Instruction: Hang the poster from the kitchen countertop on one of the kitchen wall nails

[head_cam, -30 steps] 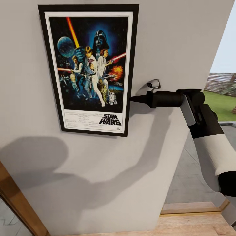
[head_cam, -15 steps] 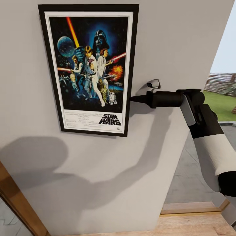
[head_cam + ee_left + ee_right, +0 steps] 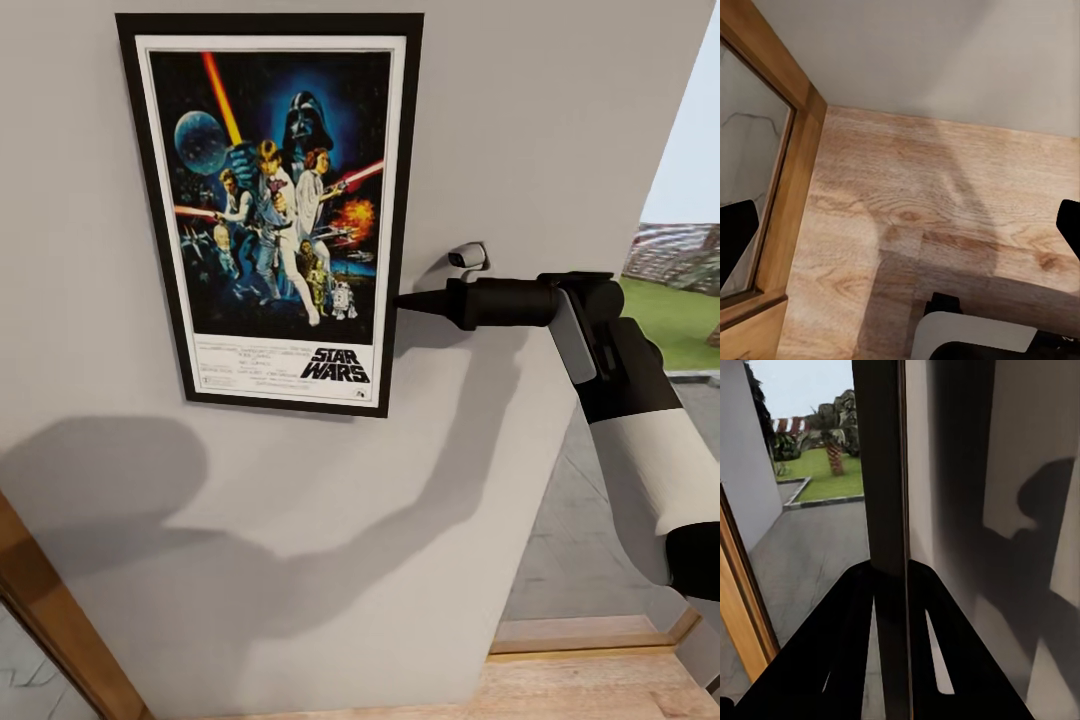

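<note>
The poster (image 3: pixel 275 210), black-framed with a white border and "STAR WARS" lettering, lies flat and upright against the pale wall (image 3: pixel 520 120). My right gripper (image 3: pixel 402 301) reaches in from the right and is shut on the poster's right edge. In the right wrist view that edge is a dark slat (image 3: pixel 881 465) pinched between the two black fingers (image 3: pixel 851 622). A small grey wall nail (image 3: pixel 468 255) sticks out just above that arm, to the right of the poster. My left gripper (image 3: pixel 902 232) hangs open over wooden floor. The kitchen countertop is out of view.
A wooden door frame (image 3: pixel 50 620) slants up the lower left. Wooden floor (image 3: pixel 600 690) runs along the wall's foot. To the right, the wall ends at an opening onto paving and a lawn (image 3: pixel 680 320). Part of my base (image 3: pixel 975 337) shows below the left gripper.
</note>
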You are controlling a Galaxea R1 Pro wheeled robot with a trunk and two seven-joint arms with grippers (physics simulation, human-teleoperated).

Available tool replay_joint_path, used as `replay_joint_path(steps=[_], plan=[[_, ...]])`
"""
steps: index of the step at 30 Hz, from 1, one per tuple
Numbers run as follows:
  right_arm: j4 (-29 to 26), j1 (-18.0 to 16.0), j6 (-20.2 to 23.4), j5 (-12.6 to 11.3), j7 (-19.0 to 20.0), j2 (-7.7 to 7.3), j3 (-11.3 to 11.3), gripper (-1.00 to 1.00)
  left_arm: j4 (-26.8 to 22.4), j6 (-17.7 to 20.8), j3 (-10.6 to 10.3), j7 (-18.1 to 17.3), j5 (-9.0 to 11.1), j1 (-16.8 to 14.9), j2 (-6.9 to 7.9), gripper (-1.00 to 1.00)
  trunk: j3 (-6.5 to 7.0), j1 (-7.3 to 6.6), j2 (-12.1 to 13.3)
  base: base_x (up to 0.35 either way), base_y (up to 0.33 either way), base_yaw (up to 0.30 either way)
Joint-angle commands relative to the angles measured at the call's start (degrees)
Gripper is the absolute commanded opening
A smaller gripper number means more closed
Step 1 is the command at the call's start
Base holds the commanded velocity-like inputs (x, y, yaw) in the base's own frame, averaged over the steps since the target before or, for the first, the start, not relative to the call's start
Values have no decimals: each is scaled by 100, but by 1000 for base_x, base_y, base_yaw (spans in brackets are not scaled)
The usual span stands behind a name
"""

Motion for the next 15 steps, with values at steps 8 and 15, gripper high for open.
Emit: replay_joint_path(steps=[8,15], plan=[[-42,104,23,-13,12,-6,20,-100,-6,-9,8,-9,0,0,-2,100,-12,4,-12,0,0,0],[-50,188,18,-14,19,-6,25,-100,-6,-9,8,-9,0,0,-2,100,-12,4,-12,0,0,0]])
